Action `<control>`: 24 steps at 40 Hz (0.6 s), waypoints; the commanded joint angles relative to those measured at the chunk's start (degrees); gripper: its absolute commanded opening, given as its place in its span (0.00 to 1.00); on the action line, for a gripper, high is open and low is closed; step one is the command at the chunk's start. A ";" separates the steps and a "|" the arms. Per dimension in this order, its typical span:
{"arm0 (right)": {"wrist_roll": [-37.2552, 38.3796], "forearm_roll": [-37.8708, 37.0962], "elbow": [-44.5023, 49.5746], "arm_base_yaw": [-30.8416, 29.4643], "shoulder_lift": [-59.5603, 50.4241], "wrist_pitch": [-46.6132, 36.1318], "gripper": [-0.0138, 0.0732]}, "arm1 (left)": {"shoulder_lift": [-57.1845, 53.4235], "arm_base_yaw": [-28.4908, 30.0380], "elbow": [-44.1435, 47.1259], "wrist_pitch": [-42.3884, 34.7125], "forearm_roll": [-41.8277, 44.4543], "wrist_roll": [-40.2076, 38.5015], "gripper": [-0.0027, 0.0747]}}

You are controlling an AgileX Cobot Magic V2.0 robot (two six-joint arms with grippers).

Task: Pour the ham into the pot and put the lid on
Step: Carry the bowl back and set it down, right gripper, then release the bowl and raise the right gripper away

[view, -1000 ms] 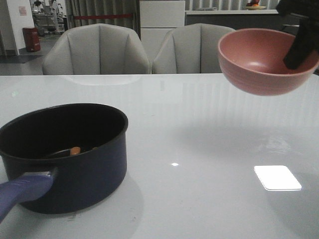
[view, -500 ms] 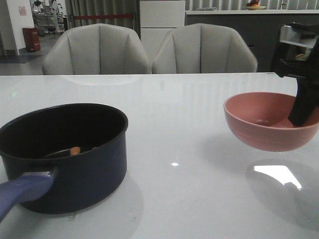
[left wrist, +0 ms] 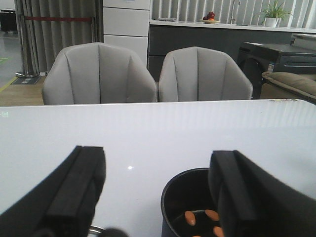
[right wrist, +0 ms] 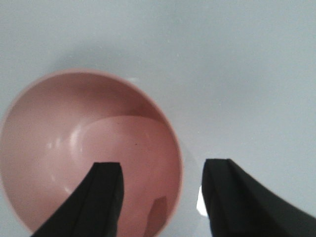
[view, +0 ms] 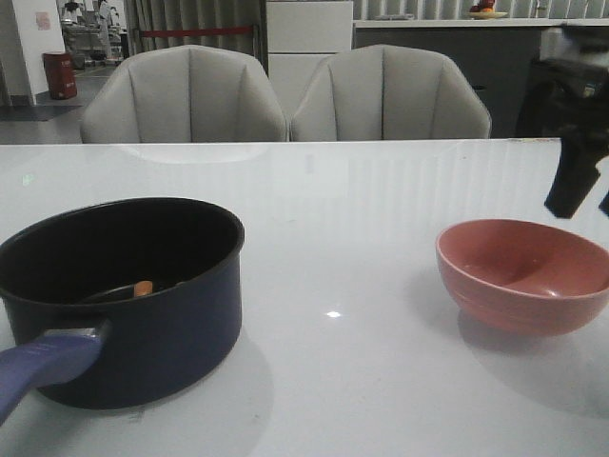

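The dark navy pot (view: 128, 305) stands at the front left of the table, its purple-blue handle (view: 43, 367) pointing toward me. A few orange ham pieces (view: 143, 288) lie inside it and also show in the left wrist view (left wrist: 190, 217). The empty pink bowl (view: 523, 276) sits on the table at the right. My right gripper (view: 588, 195) hangs open just above the bowl's right rim, one finger over the bowl (right wrist: 74, 148) and one outside it. My left gripper (left wrist: 155, 153) is open and empty, high on the near side of the pot (left wrist: 190, 197). A sliver of the lid's steel rim (left wrist: 95, 230) shows below it.
Two grey chairs (view: 186, 95) stand behind the table's far edge. A dark counter and cabinets line the back wall. The white tabletop (view: 333, 238) stretches between pot and bowl.
My right gripper carried the bowl down from mid-air to the table at the right, let go of it, and lifted a little above it. The pot has not moved.
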 commanded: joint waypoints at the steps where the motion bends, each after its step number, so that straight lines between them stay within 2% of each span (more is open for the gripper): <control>1: -2.47 0.10 0.56 -0.20 -10.02 -3.27 0.70 | 0.57 -0.41 -1.54 -4.58 -0.40 -0.03 0.65; 10: -2.46 1.14 11.75 3.76 -27.98 -16.74 0.70 | 0.57 -0.41 -1.54 -4.69 -0.40 -0.03 0.65; 24: -2.34 1.14 31.08 11.86 -52.40 -32.09 0.69 | 0.57 -0.41 -1.54 -4.58 -0.40 -0.03 0.65</control>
